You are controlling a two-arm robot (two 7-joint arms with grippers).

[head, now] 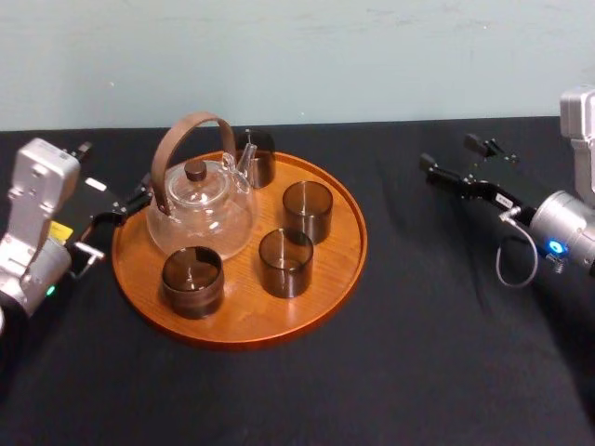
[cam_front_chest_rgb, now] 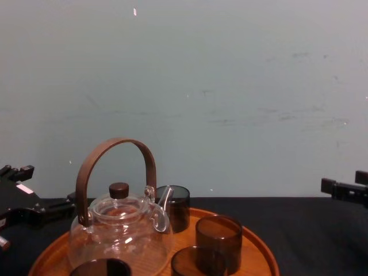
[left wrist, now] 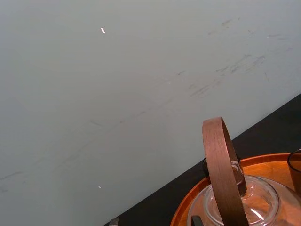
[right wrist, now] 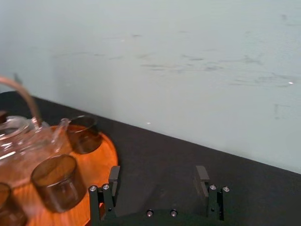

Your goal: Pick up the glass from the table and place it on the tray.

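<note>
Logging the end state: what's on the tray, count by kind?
Dark glasses: 4
Glass teapot: 1
Total: 5, all on the tray

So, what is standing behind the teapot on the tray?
A dark glass stands on the tray behind the teapot, near its spout. The spout covers part of the glass's side.

Soft, even, rather dim indoor light.
Small glints on teapot (head: 200,218) glass; faint shadows beside cups (head: 285,263) on tray (head: 246,316); worktop (head: 418,353) flat, dark, matte.
</note>
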